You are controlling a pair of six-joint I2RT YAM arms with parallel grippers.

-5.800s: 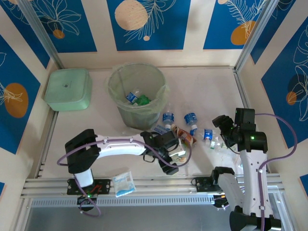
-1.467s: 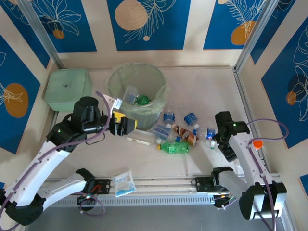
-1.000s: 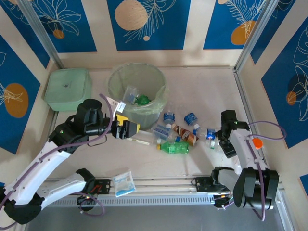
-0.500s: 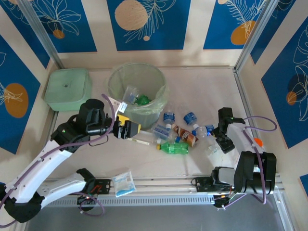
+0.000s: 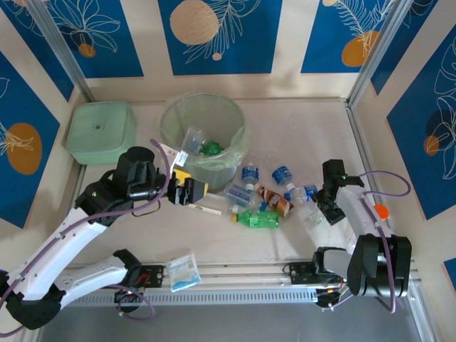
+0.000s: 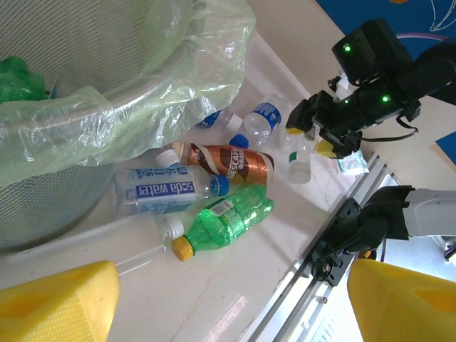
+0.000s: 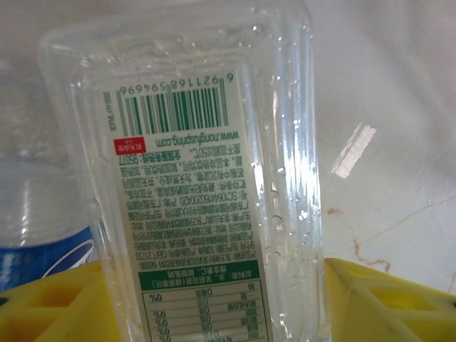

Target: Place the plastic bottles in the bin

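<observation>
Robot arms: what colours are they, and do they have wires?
The left arm and right arm are white tubes with chunky black joints. Thin purple cables loop along them. The fingers are bright yellow blocks. The right arm has an orange spot.

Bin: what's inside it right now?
In the bin, a green bottle and a clear bottle lie on top. Anything beneath them is hidden by those bottles and the bag liner.

I am holding my left arm (image 5: 68, 239) raised and stretched forward, the left gripper (image 5: 187, 192) hanging with its yellow fingers spread wide and nothing between them. I am holding my right arm (image 5: 360, 210) folded back on itself, the right gripper (image 7: 214, 278) pointing down. Its fingers are flanking a clear bottle (image 7: 206, 164), though I cannot tell if they are clamping it.
</observation>
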